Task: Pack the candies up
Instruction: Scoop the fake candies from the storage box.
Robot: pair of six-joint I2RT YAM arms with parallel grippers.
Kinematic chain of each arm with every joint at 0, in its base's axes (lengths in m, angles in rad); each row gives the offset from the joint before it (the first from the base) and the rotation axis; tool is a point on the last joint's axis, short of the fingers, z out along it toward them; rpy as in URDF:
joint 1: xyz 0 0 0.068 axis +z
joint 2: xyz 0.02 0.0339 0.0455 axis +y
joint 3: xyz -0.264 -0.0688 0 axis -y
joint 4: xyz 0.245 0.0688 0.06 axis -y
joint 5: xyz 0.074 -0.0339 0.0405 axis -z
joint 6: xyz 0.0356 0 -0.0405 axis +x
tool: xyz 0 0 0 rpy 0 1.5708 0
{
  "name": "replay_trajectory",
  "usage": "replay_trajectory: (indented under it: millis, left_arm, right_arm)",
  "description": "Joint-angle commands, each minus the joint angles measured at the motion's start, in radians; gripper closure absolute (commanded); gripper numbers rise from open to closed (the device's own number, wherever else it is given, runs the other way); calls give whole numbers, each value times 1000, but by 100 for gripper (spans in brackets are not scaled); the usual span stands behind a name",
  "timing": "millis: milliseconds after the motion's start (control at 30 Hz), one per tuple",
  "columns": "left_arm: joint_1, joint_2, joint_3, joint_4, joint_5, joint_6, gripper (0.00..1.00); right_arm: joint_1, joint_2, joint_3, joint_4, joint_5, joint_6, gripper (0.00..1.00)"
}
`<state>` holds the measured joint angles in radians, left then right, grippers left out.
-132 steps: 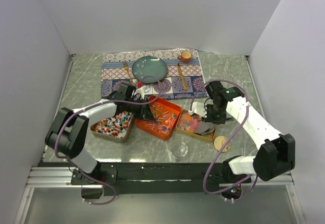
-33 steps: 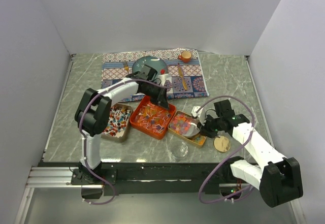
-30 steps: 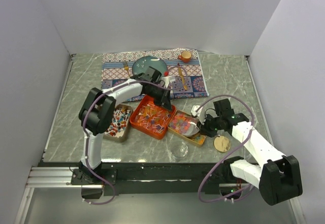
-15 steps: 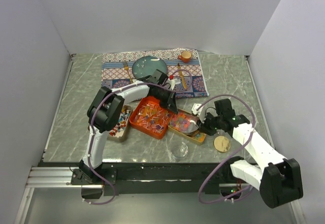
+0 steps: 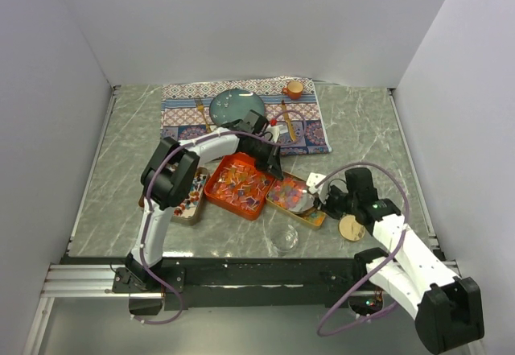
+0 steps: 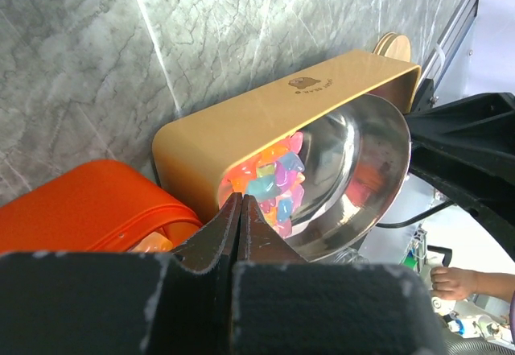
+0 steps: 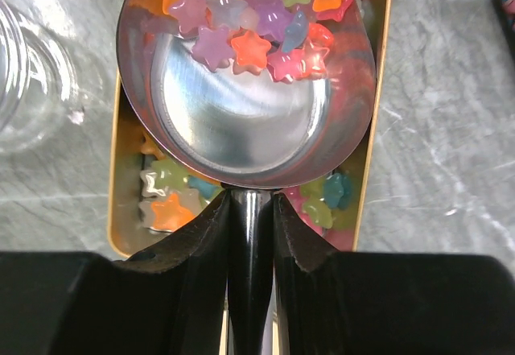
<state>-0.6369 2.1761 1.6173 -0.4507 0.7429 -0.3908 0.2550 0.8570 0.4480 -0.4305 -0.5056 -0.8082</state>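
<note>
Pastel star-shaped candies (image 7: 241, 17) lie heaped in the front of a silver scoop (image 7: 241, 121), and more of them (image 7: 165, 194) lie below it in the tan tray (image 7: 375, 130). My right gripper (image 7: 249, 206) is shut on the scoop's black handle, holding the bowl low over that tray (image 5: 315, 218). My left gripper (image 6: 241, 200) is shut on nothing, its tip at the tan tray's (image 6: 273, 117) far end beside the orange tray (image 6: 88, 210). Orange-red candies (image 5: 240, 184) fill the orange tray. Red-white-blue candies (image 5: 191, 192) sit in the metal tray, partly hidden by the left arm.
A clear glass jar (image 5: 283, 238) stands near the front edge, just left of the scoop (image 5: 304, 200). A round wooden lid (image 5: 351, 227) lies to the right of the tan tray. At the back, a patterned mat carries a blue plate (image 5: 237, 105), cutlery and an orange cup (image 5: 294, 89).
My left gripper has swung right along the orange tray's far side to the tan tray's end and closed its jaws. The right gripper still holds the scoop in the tan tray.
</note>
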Motion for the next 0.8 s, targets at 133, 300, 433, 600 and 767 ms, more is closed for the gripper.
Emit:
replay_trajectory:
  millis: [133, 300, 433, 600, 767]
  left_arm:
    - [0, 62, 55, 4, -47, 3, 99]
    - [0, 88, 85, 4, -40, -3, 99]
    - [3, 103, 93, 10, -31, -16, 99]
    - [16, 132, 84, 23, -14, -43, 99]
    - [29, 145, 85, 23, -13, -42, 99]
  right_arm:
    - [13, -4, -32, 121, 6, -210, 100]
    - [15, 16, -40, 119, 3, -295, 100]
    - [13, -35, -74, 134, -5, -329, 100]
    - [13, -85, -132, 199, -14, -306, 100]
    - [13, -118, -135, 211, 6, -241, 100]
